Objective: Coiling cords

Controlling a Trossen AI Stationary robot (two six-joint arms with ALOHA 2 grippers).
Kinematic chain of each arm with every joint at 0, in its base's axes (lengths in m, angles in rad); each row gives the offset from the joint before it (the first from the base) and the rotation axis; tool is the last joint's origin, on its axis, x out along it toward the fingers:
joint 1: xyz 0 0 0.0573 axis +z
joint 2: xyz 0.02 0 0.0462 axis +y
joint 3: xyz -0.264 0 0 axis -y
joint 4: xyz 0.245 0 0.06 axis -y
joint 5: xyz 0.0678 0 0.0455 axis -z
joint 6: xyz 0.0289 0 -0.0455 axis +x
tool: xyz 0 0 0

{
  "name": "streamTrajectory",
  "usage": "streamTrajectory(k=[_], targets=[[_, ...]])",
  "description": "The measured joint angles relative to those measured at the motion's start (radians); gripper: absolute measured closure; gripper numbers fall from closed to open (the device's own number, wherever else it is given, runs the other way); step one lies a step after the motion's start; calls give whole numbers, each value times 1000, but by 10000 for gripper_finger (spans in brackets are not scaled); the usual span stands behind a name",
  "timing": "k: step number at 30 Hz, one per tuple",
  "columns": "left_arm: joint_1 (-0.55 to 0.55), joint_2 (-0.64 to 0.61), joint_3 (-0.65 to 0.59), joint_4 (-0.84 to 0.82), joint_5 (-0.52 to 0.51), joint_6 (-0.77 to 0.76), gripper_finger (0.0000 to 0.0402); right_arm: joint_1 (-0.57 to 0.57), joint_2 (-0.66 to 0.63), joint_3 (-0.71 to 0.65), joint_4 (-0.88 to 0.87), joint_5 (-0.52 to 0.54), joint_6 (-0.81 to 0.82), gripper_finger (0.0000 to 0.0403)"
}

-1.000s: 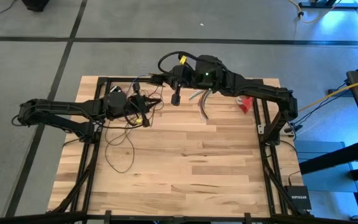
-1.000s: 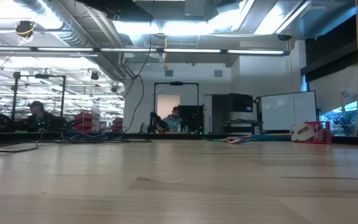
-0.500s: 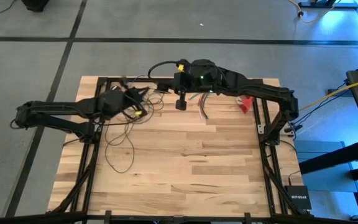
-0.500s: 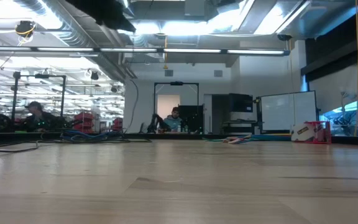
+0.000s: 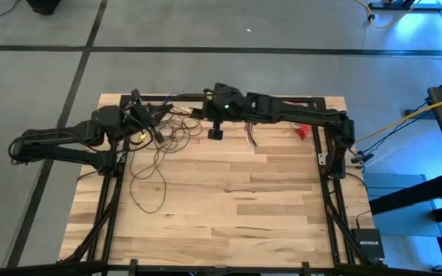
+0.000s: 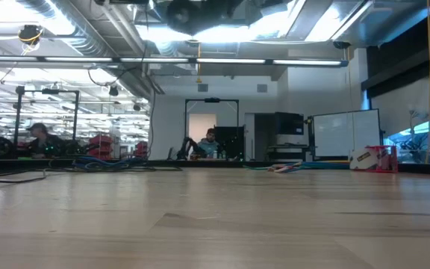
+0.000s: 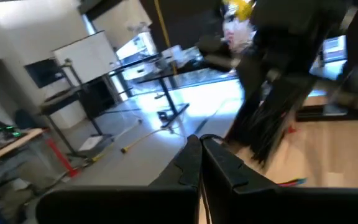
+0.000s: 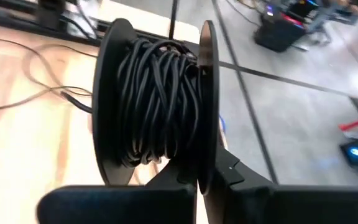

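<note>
High view: cords (image 5: pixel 150 157) lie looped on table (image 5: pixel 229 215), left rear; left gripper (image 5: pixel 146 123) above the tangle.

Left wrist view: fingers (image 7: pixel 219 163) clenched on the thin cord.

Right wrist view only: right gripper (image 8: pixel 202 177) clamps the flange of a wound spool (image 8: pixel 157 102).

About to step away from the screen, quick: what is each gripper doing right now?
Left gripper: shut, pinching the thin cord.
Right gripper: shut on the rim of a black spool wound with cord.
</note>
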Motion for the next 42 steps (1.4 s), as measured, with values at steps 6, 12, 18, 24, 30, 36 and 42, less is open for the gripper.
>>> streamTrajectory(k=[6, 12, 18, 24, 30, 36, 42], targets=[[0, 51, 2, 0, 20, -59, 401, -8, 77, -2, 88, 113, -2, 398], [-3, 133, 3, 14, 23, -107, 401, -35, 124, -3, 158, 151, 29, 398], [-28, 228, 3, 69, 21, -136, 401, -53, 132, -4, 219, 122, 52, 398], [-32, 332, 5, 152, 14, -117, 401, -53, 132, -4, 234, 78, 53, 398], [-34, 410, 5, 112, 37, -85, 401, -54, 115, -5, 256, 54, 40, 398], [-34, 410, 5, 73, 30, -86, 401, -53, 79, -4, 242, 4, 32, 398], [-34, 411, 3, -2, 27, -90, 401, -53, 8, -3, 233, -73, 32, 398]])
